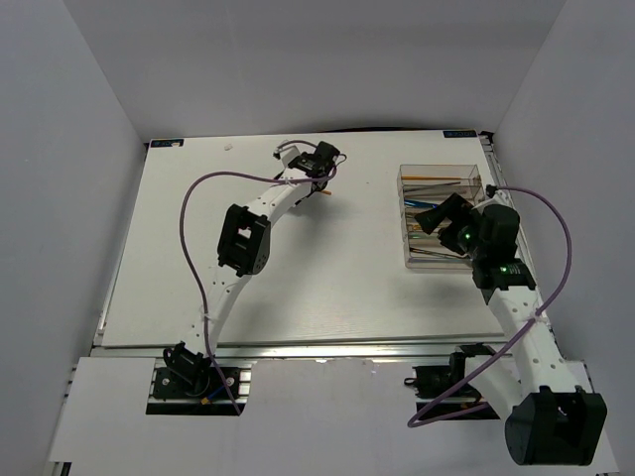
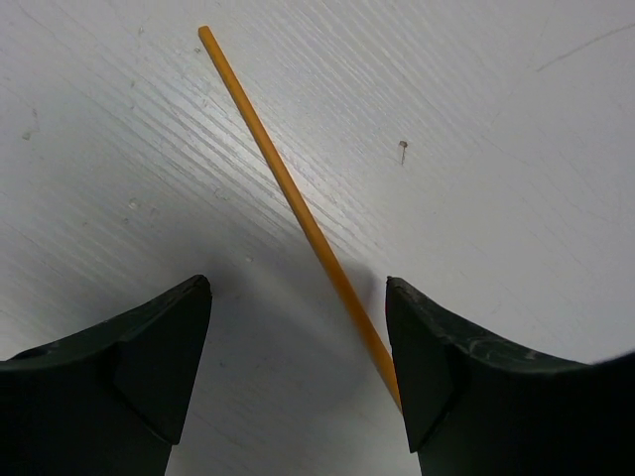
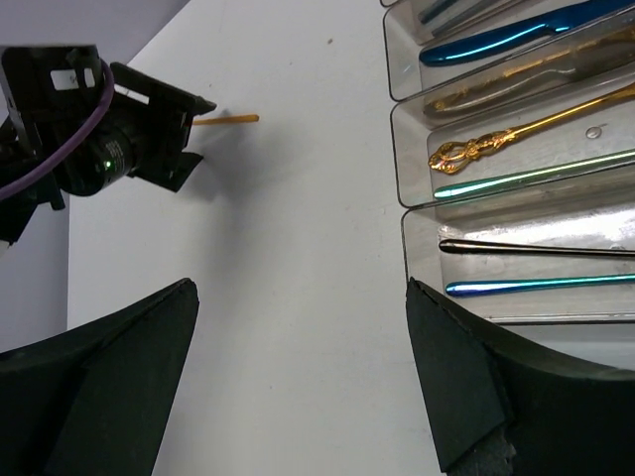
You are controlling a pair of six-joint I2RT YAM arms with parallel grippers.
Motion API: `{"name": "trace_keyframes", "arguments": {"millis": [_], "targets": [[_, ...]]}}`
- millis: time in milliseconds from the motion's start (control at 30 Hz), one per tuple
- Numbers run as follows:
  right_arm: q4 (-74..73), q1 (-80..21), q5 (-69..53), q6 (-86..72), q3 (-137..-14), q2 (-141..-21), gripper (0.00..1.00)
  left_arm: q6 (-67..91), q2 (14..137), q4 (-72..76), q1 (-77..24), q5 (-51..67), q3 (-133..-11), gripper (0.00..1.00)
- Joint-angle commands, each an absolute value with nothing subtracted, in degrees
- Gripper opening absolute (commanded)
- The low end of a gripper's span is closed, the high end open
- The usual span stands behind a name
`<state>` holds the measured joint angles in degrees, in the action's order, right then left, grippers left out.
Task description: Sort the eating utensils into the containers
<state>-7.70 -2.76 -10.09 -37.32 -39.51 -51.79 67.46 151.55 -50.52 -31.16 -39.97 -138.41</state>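
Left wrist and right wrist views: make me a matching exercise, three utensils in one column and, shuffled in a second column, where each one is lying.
Column one:
1. orange chopstick
2. ornate gold utensil
3. slim black utensil

Column two:
A. in a tray compartment, beside a teal-blue piece
B. on the bare table, between the open left fingers
C. in a tray compartment, beside a green piece

Pairs: 1-B, 2-C, 3-A.
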Motion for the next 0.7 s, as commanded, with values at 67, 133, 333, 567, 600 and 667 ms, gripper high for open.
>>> {"name": "trace_keyframes", "arguments": {"millis": [67, 133, 333, 567, 600, 667], "targets": [[-7.65, -2.81, -14.93, -34.63, -37.01, -47.73, 0.89, 64.18, 153.55, -51.15, -32.69, -42.26, -138.52, 0.8], [-6.77, -2.81, -15.99, -34.63, -35.43, -46.67, 0.89, 62.58, 152.85, -50.37, -34.52, -44.46, -137.9, 0.82], [-8.26, -2.9, -17.22, -33.49, -35.33, -45.71, 0.89, 61.37, 153.46, -51.07, -34.8, -45.44, -137.91, 0.81], [-8.52, -2.81, -17.31, -31.9, -33.49, -44.38, 0.89, 46.85, 142.31, -35.78, -40.08, -52.82, -127.55, 0.87], [-8.53, -2.81, -17.58, -31.99, -33.49, -44.47, 0.89, 46.24, 141.16, -34.81, -40.51, -53.08, -127.01, 0.87], [-8.35, -2.81, -18.19, -32.25, -33.49, -44.65, 0.89, 44.04, 138.52, -33.93, -40.61, -54.05, -126.13, 0.89]]}}
